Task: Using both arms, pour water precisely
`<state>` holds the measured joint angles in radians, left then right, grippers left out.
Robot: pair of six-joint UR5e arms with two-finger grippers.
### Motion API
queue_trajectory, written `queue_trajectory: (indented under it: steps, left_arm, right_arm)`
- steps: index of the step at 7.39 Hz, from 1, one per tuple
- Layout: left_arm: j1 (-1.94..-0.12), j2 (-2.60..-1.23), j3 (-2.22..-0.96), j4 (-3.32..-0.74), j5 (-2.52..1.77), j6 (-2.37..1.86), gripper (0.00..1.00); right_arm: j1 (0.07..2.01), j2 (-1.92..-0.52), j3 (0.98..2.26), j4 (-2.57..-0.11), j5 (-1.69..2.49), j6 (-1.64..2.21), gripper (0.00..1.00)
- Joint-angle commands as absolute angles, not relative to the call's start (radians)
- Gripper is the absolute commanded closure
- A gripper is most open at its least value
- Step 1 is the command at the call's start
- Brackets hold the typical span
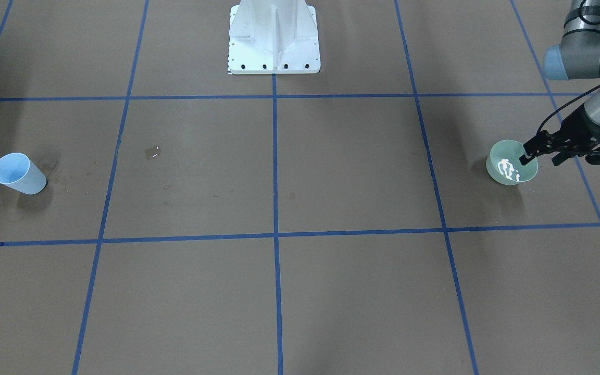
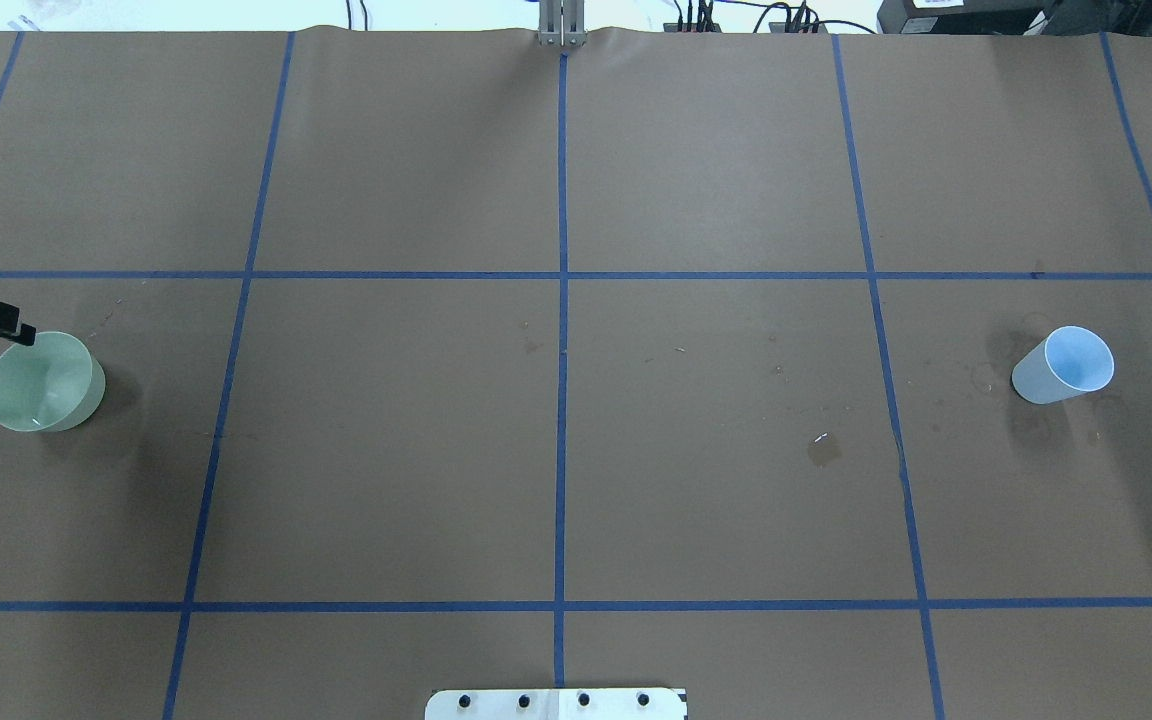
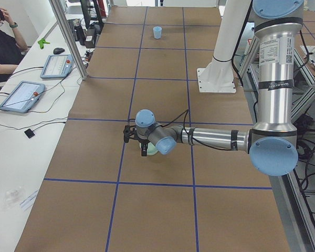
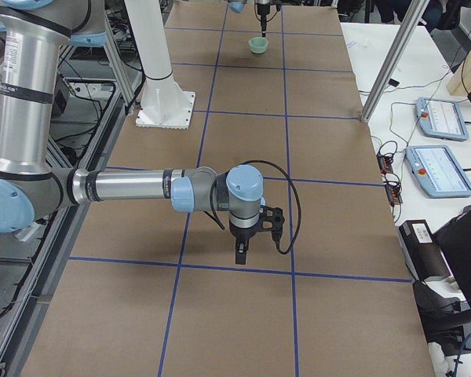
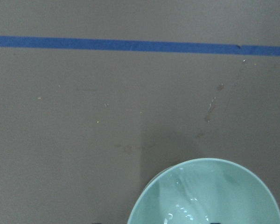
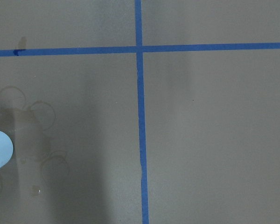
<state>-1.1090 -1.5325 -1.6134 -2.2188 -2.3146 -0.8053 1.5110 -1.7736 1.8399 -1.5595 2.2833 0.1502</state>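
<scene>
Brown paper covers the table (image 1: 331, 172), gridded with blue tape (image 1: 275, 156).

Front-facing: left arm (image 1: 591, 57) enters at the view's right. Left pincer (image 1: 541, 156) is low at a green cup (image 1: 498, 155), pale and upright. Both fingertips hang above the rim: fingers apart, not clamped. Water (image 1: 508, 171) pools in the green cup, with white glints. Small wet patch (image 1: 152, 151) on the paper, well apart from both cups. Blue cup (image 1: 19, 174) stands at the opposite end, ring stains (image 1: 52, 169) beside it. White pedestal (image 1: 274, 36) at top centre.

Overhead: green cup far left, one black finger at its upper-left rim, the rest cut off by the edge. Blue cup far right.

Exterior left: near arm stretched low over the table, its pincer pointing down at the green cup, which the wrist mostly hides. Blue cup small at the far end. A person (image 3: 2, 47) sits beside two tablets (image 3: 21, 97).

Exterior right: right arm (image 4: 125, 187) reaches out level. Right pincer (image 4: 247, 239) points down over bare paper near a tape line; fingers apart.

Left wrist: green cup's rim at the bottom, water glinting inside.

Right wrist: tape cross; blue cup's edge at the left margin among ring stains.
</scene>
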Motion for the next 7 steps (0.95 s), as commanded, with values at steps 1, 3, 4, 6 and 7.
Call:
queue_trajectory:
  steps: [1, 3, 4, 6, 7]
  left_arm:
    - [-1.159, -1.578, -1.693, -2.009, -2.335, -0.652, 0.00]
    - [-1.297, -1.691, -1.753, -1.608, -2.329, -0.299, 0.00]
    - [-1.357, -1.757, -1.749, -1.441, -2.260, -0.115, 0.00]
    - [-1.458, -1.819, -1.675, -1.301, -2.232, 0.090, 0.00]
    - [-1.466, -1.772, -1.680, -1.304, -2.271, 0.092, 0.00]
  right_arm:
    - [1.511, -1.772, 1.833, -1.557, 2.281, 0.141, 0.01]
    - [1.514, -1.767, 1.835, -1.549, 2.292, 0.141, 0.01]
    - [1.522, -1.766, 1.839, -1.548, 2.318, 0.140, 0.01]
    - [1.523, -1.759, 1.847, -1.551, 2.341, 0.140, 0.01]
    - [1.529, -1.761, 1.856, -1.551, 2.355, 0.141, 0.01]
